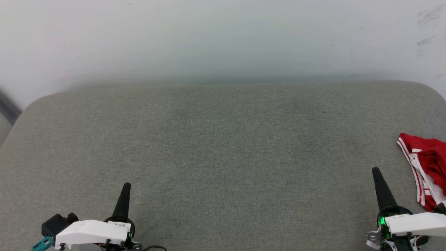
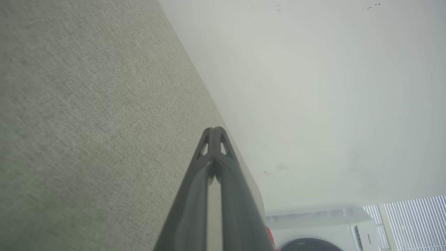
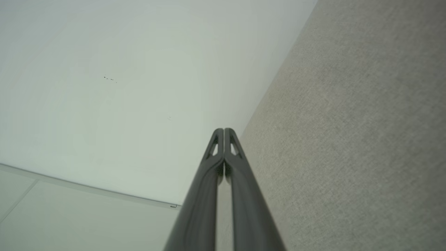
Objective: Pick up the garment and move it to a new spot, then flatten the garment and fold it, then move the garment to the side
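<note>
The red garment (image 1: 429, 157), with red-and-white striped trim along its edge, lies bunched on the grey fabric cushion (image 1: 223, 139). It sits far toward the cushion's right edge, nearer the front edge than the back. The border of the head view cuts it off, so its full outline cannot be told, and no print shows on the part in sight. It rests directly on the upholstery, not in any container.

The right gripper (image 1: 376, 172) sits just beside the garment on the inner side. Its two dark fingers are pressed together on nothing and are clear of the cloth. The left gripper (image 1: 127, 186) rests well apart, toward the cushion's front-left corner, likewise clenched and empty. Both wrist views show fingertips meeting with no fabric between them.

How far the job stands is open. A garment lying off to one side, with both grippers drawn back and empty, fits a shirt waiting in a heap to be lifted. It fits equally a shirt already folded and set aside. The visible part looks rumpled rather than squared, but too little shows to settle it.

As for containers, a white washing machine (image 2: 313, 226) stands beyond the cushion in the left wrist view, below a pale wall (image 2: 313, 87). Its round door is dark, and what it holds cannot be told.
</note>
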Robot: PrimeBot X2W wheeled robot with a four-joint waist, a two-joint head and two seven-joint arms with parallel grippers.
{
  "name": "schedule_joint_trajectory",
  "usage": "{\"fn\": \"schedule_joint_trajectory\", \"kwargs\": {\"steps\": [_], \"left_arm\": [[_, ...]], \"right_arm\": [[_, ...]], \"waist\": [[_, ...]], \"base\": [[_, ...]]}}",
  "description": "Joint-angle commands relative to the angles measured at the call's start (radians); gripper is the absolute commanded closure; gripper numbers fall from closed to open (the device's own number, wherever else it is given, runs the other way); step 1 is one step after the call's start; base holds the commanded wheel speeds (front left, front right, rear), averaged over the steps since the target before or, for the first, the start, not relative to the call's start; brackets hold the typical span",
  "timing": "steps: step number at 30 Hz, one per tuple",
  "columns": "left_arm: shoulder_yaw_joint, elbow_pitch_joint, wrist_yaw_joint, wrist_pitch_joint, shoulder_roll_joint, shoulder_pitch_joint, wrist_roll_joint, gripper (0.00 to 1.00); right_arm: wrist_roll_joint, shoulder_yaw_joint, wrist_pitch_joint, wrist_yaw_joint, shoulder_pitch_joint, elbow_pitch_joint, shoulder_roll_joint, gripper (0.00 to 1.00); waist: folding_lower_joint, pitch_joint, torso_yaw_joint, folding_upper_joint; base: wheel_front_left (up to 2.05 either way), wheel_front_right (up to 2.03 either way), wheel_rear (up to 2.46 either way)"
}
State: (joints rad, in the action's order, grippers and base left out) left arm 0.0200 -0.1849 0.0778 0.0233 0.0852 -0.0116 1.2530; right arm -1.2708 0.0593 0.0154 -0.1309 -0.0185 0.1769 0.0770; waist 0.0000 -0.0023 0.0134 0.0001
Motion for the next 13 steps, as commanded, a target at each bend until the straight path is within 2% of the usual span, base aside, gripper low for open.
{"fn": "schedule_joint_trajectory", "kwargs": {"steps": [1, 13], "left_arm": [[0.006, 0.003, 0.008, -0.005, 0.005, -0.026, 0.021, 1.0], [0.018, -0.016, 0.022, -0.034, 0.004, -0.047, 0.134, 1.0]], "right_arm": [[-0.022, 0.003, -0.006, 0.0, -0.02, 0.0, 0.007, 1.0], [-0.126, 0.008, -0.034, 0.0, -0.043, 0.02, 0.005, 1.0]], "waist": [[0.0, 0.0, 0.0, -0.0001], [0.0, 0.002, -0.004, -0.0001]], "base": [[0.0, 0.0, 0.0], [0.0, 0.0, 0.0]]}}
